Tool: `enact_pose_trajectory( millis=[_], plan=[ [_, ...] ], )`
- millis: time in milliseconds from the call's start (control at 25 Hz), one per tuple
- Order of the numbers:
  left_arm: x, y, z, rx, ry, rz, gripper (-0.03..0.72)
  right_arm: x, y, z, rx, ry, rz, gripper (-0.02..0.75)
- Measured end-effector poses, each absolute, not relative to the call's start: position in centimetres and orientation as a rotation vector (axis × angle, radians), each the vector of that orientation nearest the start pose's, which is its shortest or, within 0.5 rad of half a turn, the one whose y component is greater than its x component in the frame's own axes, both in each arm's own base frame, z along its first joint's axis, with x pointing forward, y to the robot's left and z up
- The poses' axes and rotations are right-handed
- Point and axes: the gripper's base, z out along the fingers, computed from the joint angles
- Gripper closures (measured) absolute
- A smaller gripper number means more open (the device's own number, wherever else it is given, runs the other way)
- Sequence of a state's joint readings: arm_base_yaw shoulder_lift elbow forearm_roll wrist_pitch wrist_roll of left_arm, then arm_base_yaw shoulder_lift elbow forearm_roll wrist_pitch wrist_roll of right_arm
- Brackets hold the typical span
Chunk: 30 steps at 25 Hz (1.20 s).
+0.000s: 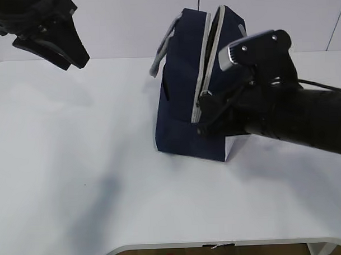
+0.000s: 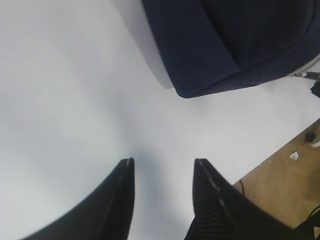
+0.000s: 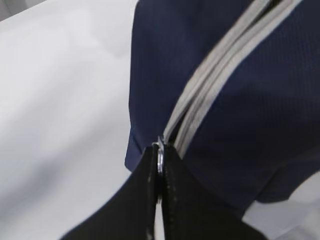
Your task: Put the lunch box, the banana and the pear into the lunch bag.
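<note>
Right wrist view: right gripper [image 3: 160,165] clamped on zipper pull [image 3: 160,152] at near end of lunch bag [image 1: 183,99] | bag upright, table [image 1: 77,181] centre-right | left gripper [image 2: 164,175] apart, empty, far left

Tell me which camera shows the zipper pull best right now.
The right wrist view: the zipper pull sits close up, pinched in the shut right gripper at the zipper's lower end on the lunch bag. The exterior view shows it small, largely hidden by the arm. The left wrist view shows it only at the right edge.
</note>
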<state>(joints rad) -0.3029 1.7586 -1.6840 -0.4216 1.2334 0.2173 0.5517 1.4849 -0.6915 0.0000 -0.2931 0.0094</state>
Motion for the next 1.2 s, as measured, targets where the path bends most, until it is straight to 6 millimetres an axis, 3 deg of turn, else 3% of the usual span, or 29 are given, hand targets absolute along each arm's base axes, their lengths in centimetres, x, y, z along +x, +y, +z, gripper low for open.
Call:
enact_pose_trajectory(
  millis=[480, 680, 1040, 1200],
  plan=[
    [34.4, -14.5, 34.0, 0.618, 2.681, -0.608, 0.391, 28.8, 17.7, 29.7, -0.556, 1.915, 0.348, 0.731],
    [33.8, -16.0, 33.9, 0.766, 2.650, -0.559, 0.391, 29.3, 18.0, 32.0, -0.561, 1.933, 0.341, 0.731],
    [33.7, -18.5, 31.7, 0.990, 2.638, -0.503, 0.391, 30.3, 18.7, 33.9, -0.534, 1.984, 0.369, 0.731],
    [33.6, -19.7, 31.8, 1.094, 2.529, -0.484, 0.391, 30.3, 18.7, 34.7, -0.531, 1.988, 0.374, 0.731]
  ],
)
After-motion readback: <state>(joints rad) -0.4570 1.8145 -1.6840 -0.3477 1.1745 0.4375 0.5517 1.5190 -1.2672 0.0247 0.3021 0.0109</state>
